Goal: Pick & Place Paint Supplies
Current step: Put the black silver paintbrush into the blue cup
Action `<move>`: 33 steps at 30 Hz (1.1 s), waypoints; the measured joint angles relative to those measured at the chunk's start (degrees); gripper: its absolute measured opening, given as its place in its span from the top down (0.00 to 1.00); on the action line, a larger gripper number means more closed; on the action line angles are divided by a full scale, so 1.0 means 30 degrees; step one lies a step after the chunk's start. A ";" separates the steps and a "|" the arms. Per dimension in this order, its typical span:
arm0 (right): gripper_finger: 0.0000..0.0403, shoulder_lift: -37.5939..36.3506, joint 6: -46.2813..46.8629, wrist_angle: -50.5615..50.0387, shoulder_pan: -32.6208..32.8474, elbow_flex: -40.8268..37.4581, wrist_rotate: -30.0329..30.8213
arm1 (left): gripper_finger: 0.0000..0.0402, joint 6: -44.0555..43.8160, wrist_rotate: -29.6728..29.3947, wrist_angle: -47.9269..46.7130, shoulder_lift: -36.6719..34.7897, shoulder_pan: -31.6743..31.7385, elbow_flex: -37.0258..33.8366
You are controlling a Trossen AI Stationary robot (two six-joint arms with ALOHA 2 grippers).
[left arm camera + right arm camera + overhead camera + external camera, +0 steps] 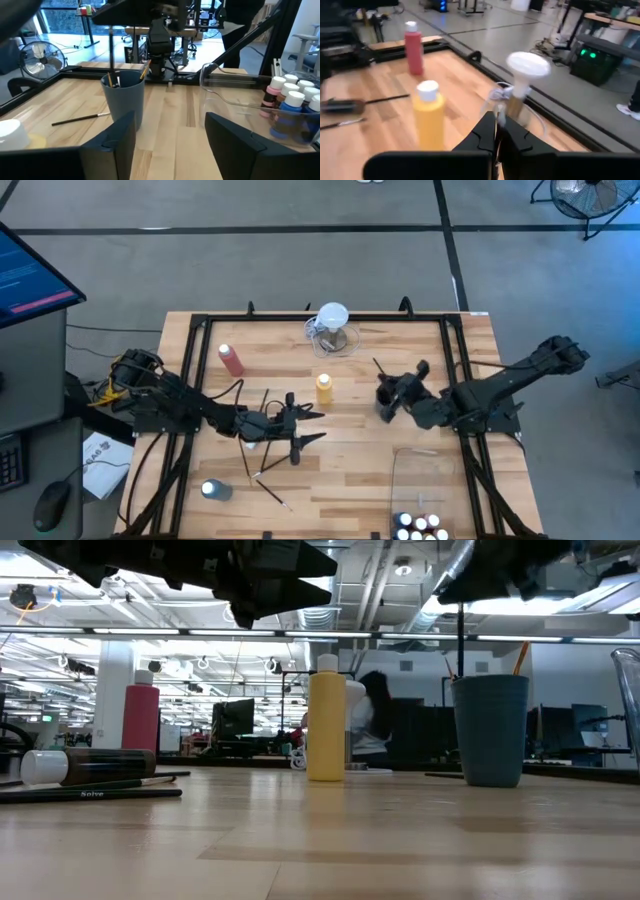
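**Loose brushes and a crowded bench invite knocks**

The left tool (300, 427) hangs released above the thin brushes (262, 472) lying on the bench (350, 470), holding nothing. Descending off-centre could roll a brush away. The right tool (385, 402), clenched and empty, hovers over the grey cup (489, 729); a low sweep might tip it or the yellow bottle (324, 388) nearby. The red bottle (231, 359) stands well apart.

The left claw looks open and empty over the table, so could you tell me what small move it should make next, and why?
Probably lower the left claw onto a paintbrush lying loose near it, since its jaws stand apart, holding nothing.
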 joint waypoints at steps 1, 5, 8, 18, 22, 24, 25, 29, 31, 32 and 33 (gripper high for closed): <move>1.00 -0.0417 -0.0008 0.0296 -0.0067 -0.0443 0.0020 | 0.51 0.0194 0.0004 0.0005 0.0000 0.0000 0.0000; 1.00 -0.1854 -0.0197 0.0903 0.0216 -0.1750 -0.0132 | 0.53 0.0339 0.0002 0.0005 0.0012 0.0123 0.0000; 1.00 -0.2441 -0.0155 0.0899 0.0557 -0.2142 -0.1348 | 0.54 0.0389 0.0003 -0.0055 0.0017 0.0219 0.0000; 1.00 -0.0764 -0.0301 0.0767 0.0752 -0.2199 -0.2584 | 0.54 0.0830 -0.0003 -0.0060 0.0029 0.0226 0.0000; 1.00 -0.0062 0.0206 0.0738 0.0392 -0.2199 -0.2649 | 0.54 0.1001 -0.0003 -0.0060 0.0029 0.0226 0.0000; 1.00 0.0200 0.0478 0.0695 0.0129 -0.2199 -0.2977 | 0.54 0.1189 -0.0003 -0.0055 0.0029 0.0226 0.0000; 1.00 0.0307 0.0712 0.0639 -0.0007 -0.2199 -0.3196 | 0.54 0.1272 -0.0003 -0.0060 0.0029 0.0226 0.0000; 1.00 0.0452 0.1799 -0.0038 -0.0364 -0.2199 -0.3521 | 0.54 0.1347 -0.0003 -0.0053 0.0029 0.0226 0.0000; 0.99 0.0444 0.2515 -0.0570 -0.0364 -0.2192 -0.3291 | 0.54 0.1347 -0.0003 -0.0053 0.0029 0.0226 0.0000; 0.99 0.0444 0.2826 -0.0763 -0.0292 -0.2192 -0.3077 | 0.54 0.1362 -0.0003 -0.0052 0.0029 0.0258 0.0000; 0.98 0.0440 0.2990 -0.0857 -0.0173 -0.2192 -0.2959 | 0.54 0.1410 0.0005 -0.0053 0.0029 0.0340 0.0000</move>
